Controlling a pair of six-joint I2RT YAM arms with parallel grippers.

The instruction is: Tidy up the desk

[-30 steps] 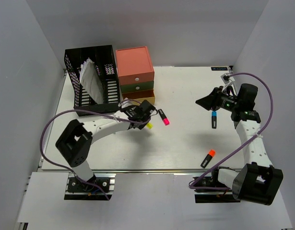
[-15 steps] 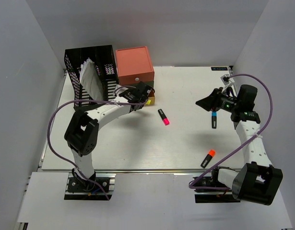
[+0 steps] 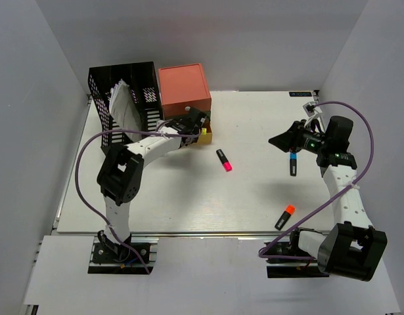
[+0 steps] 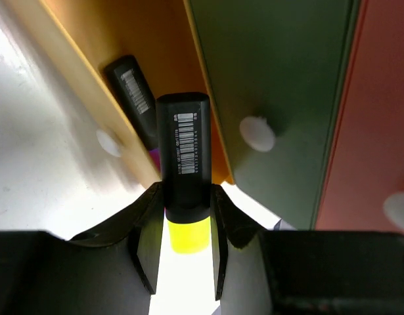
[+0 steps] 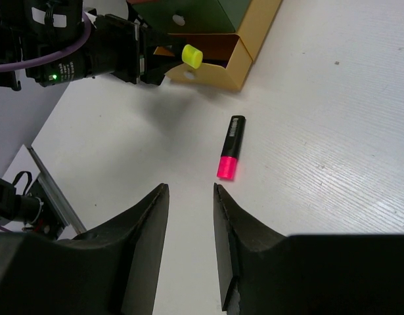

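Note:
My left gripper [image 4: 184, 200] is shut on a black highlighter with a yellow cap [image 4: 183, 157], held at the mouth of the open yellow bottom drawer [image 4: 110, 79]. Another black marker [image 4: 134, 98] lies inside that drawer. From above, the left gripper [image 3: 199, 126] sits against the drawer unit [image 3: 183, 88] on the white desk [image 3: 254, 190]. My right gripper [image 3: 281, 140] hovers open over the desk's right side with nothing between its fingers; in its own view the right gripper [image 5: 190, 190] points toward a pink highlighter [image 5: 230, 156].
A pink highlighter [image 3: 224, 160] lies mid-desk, a blue one [image 3: 293, 163] below the right gripper, an orange one [image 3: 285, 216] near the front right. A black mesh file rack [image 3: 126, 98] with papers stands at the back left beside the drawer unit.
My left arm has swung from mid-desk back to the drawer unit, carrying the yellow highlighter to the open bottom drawer. The right arm has not moved.

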